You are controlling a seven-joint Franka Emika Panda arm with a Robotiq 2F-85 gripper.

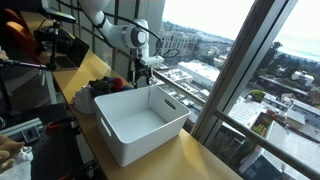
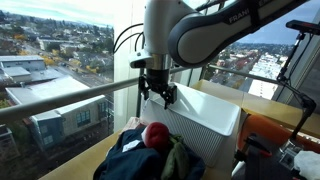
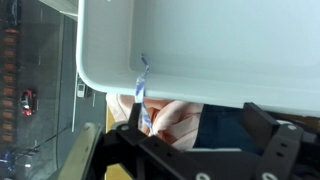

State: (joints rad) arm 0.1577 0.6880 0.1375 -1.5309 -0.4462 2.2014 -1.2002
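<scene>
1. The place looks like a robotics lab or office room, high up in a tall building.
2. Large glass windows (image 1: 245,60) with dark frames show city rooftops (image 2: 45,85) far below.
3. A long wooden tabletop (image 1: 195,158) runs along the glass.
4. A robot arm (image 2: 200,35) reaches over it, and black stands with equipment (image 1: 55,45) are at the far end.

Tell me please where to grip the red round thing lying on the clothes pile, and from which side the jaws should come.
Probably from straight above, closing across its middle. The red round thing sits on top of the clothes pile, so its upper half is free; soft cloth hides its lower part and the white bin stands close beside it.
</scene>
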